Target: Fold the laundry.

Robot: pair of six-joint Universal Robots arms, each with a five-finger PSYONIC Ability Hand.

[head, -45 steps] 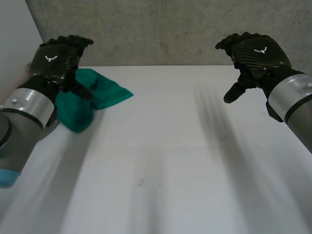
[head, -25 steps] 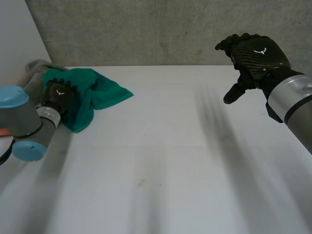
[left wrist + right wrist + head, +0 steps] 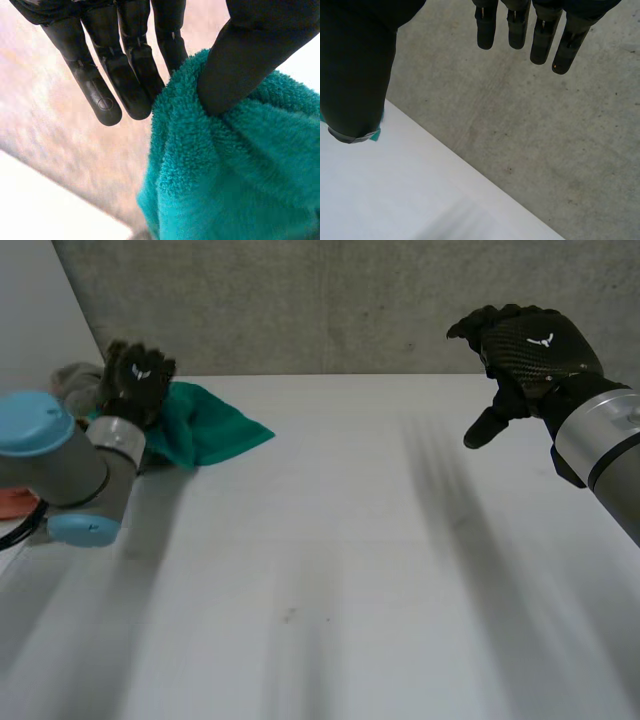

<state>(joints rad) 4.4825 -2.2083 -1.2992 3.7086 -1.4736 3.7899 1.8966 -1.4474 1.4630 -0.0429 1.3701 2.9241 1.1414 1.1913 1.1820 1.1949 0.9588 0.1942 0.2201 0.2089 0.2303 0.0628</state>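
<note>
Towel: teal and fluffy, it is bunched at the table's far left corner, with one flat corner pointing toward the table's middle.
Table: white, it is carrying the towel at its far left and is running back to a grey concrete wall.
Left hand: it is moving over the table's far left corner, lifting the bunched end of the towel, with the back of the hand facing me.
Left hand's grip: the wrist view is showing the thumb pressing into a raised fold of the towel. The straight fingers are lying along the fold's other side, one of them partly hidden behind its edge, so the fold is being pinched between thumb and fingers.
Right hand: it is hovering above the table's far right side, well apart from the towel and touching nothing.
Right hand's fingers: they are hanging straight and loose, with the thumb standing wide of them, and are holding nothing.
Grey cloth: it is peeking out at the table's far left edge, just behind the left hand.
Orange thing: it is showing beside the table's left edge, under the left arm; I cannot tell what it is.
</note>
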